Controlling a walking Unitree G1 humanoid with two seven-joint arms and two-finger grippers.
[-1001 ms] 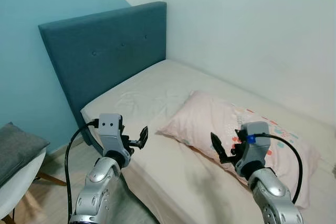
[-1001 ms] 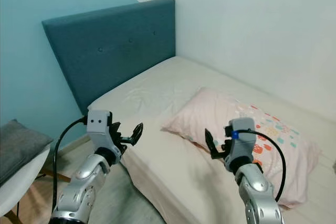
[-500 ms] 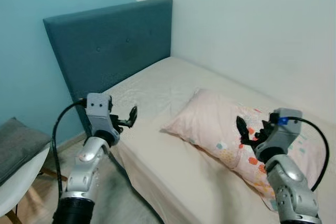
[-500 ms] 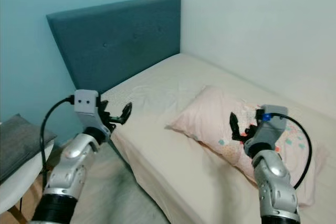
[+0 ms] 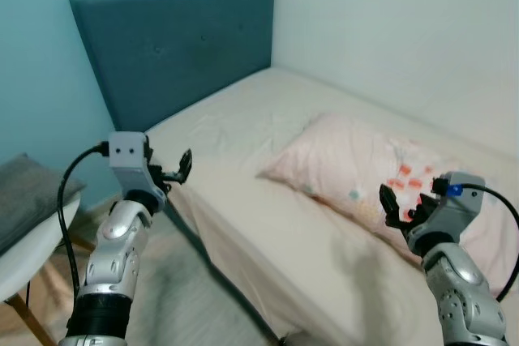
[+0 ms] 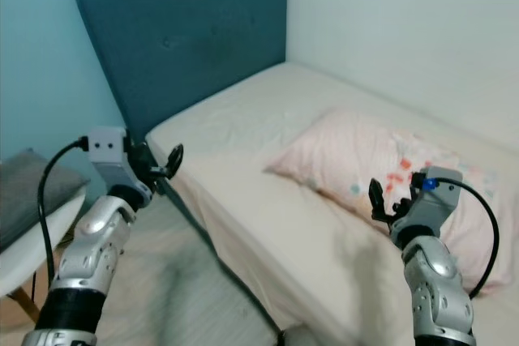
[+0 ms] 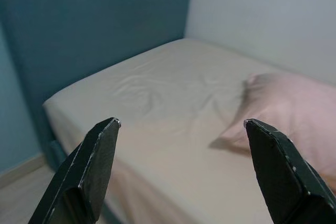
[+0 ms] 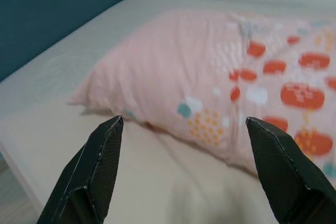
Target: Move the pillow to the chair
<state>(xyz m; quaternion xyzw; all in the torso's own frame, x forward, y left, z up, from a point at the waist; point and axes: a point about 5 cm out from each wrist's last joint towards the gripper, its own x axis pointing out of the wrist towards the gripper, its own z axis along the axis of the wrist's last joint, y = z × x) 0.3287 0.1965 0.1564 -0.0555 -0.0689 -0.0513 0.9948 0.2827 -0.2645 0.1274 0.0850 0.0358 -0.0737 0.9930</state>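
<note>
While both hands hover spread wide, the pillow lies on the bed (teal headboard).

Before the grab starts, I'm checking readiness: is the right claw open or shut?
Open. The right claw has its two black fingers spread wide apart, with the pink pillow lying flat on the bed in the gap between them, untouched.

Teal wall at left, white wall behind; bed w/ teal headboard; pale wood floor.
</note>
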